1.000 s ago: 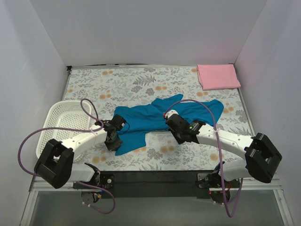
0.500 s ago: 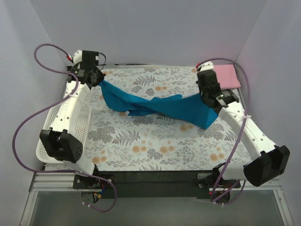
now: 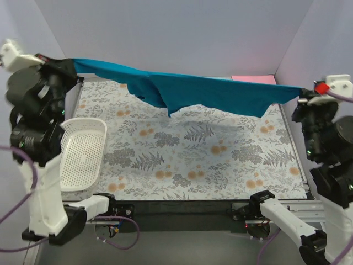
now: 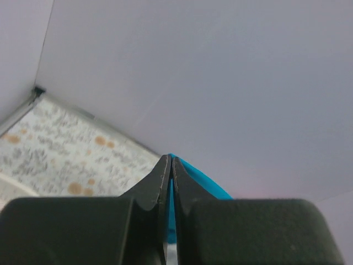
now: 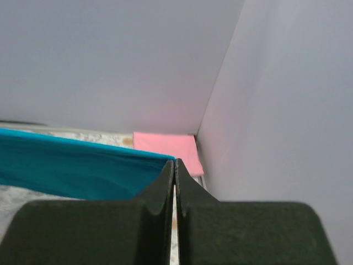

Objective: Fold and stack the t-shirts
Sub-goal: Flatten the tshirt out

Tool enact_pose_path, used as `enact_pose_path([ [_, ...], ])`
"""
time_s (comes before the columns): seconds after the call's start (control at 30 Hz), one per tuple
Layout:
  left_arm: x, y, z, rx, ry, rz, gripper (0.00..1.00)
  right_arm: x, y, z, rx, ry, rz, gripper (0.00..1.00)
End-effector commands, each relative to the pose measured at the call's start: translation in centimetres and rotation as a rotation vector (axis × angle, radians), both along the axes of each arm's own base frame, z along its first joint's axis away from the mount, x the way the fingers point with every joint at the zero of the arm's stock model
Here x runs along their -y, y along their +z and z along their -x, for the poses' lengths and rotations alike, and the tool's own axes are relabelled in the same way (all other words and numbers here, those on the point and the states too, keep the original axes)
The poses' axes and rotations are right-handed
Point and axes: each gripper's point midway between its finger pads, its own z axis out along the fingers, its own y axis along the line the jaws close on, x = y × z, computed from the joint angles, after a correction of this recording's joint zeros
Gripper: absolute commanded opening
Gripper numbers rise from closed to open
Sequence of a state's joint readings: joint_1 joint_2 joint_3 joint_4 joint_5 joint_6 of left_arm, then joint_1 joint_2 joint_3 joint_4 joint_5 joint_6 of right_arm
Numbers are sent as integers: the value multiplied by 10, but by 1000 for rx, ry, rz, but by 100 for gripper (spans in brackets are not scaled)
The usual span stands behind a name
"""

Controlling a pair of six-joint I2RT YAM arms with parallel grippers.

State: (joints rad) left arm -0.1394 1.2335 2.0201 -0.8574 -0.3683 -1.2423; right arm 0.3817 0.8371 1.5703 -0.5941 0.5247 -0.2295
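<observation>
Plain pale lavender-grey panels, a back wall, a left wall and a right wall, close in the rectangular desk, whose white cover is printed with grey ferns and orange flowers. A black strip runs along its near edge. Soft, even light leaves one faint grey shadow toward the far side.

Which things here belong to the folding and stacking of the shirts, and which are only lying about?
For the job:
- blue shirt, stretched in the air between the left tool and the right tool, both shut on it
- pink shirt, folded in the far right corner

Only lying about:
- white basket, at the left side of the table
</observation>
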Motion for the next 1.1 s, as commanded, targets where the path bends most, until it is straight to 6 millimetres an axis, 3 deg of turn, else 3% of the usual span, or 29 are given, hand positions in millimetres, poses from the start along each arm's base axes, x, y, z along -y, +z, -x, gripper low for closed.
enact_pose_path([
  [0.0, -18, 66, 69, 234, 32, -71, 0, 8, 43, 48, 176, 68, 11, 1],
  [0.07, -21, 90, 101, 326, 33, -88, 0, 11, 54, 63, 223, 90, 12, 1],
  [0.17, -25, 115, 132, 416, 37, -123, 0, 15, 66, 81, 275, 103, 13, 1],
  [0.23, -25, 121, 136, 431, 38, -148, 0, 18, 72, 84, 286, 93, 20, 1],
  [0.37, -19, 120, 120, 416, 11, -183, 0, 12, 66, 68, 246, 90, 41, 1],
  [0.47, -10, 88, 68, 301, -15, -225, 0, 0, 43, 37, 158, 95, 66, 1],
  [0.5, -7, 66, 46, 235, -28, -237, 0, -5, 33, 23, 126, 94, 74, 1],
  [0.53, 2, 41, 16, 161, -62, -248, 0, -11, 11, 7, 68, 97, 85, 1],
  [0.57, 6, 23, 0, 117, -80, -244, 0, -16, -5, -5, 35, 97, 96, 1],
  [0.6, 12, -17, -28, 29, -106, -247, 0, -18, -14, -18, 32, 83, 99, 1],
  [0.63, 17, -44, -47, -24, -126, -246, 0, -21, -29, -29, 8, 74, 110, 1],
  [0.67, 24, -66, -60, -59, -153, -237, 0, -25, -72, -47, -81, 65, 147, 1],
  [0.7, 27, -85, -75, -73, -164, -236, 0, -26, -87, -63, -99, 35, 162, 1],
  [0.73, 33, -142, -95, -186, -192, -234, 0, -27, -110, -74, -136, 18, 182, 1],
  [0.77, 36, -170, -105, -234, -204, -227, 0, -28, -153, -86, -211, 6, 216, 1],
  [0.8, 39, -187, -115, -252, -213, -220, 0, -29, -170, -103, -217, -18, 231, 1],
  [0.83, 43, -241, -128, -362, -238, -214, 0, -29, -186, -112, -235, -25, 239, 1],
  [0.87, 48, -258, -136, -385, -258, -201, 0, -28, -216, -128, -272, -43, 240, 1],
  [0.93, 55, -297, -147, -462, -289, -190, 0, -28, -240, -142, -309, -46, 240, 1],
  [0.97, 60, -332, -154, -533, -313, -177, 0, -26, -263, -153, -358, -56, 253, 1],
  [1.03, 62, -353, -164, -564, -322, -164, 0, -26, -278, -168, -369, -54, 249, 1],
  [1.07, 65, -374, -170, -606, -330, -160, 0, -23, -298, -177, -416, -61, 261, 1],
])
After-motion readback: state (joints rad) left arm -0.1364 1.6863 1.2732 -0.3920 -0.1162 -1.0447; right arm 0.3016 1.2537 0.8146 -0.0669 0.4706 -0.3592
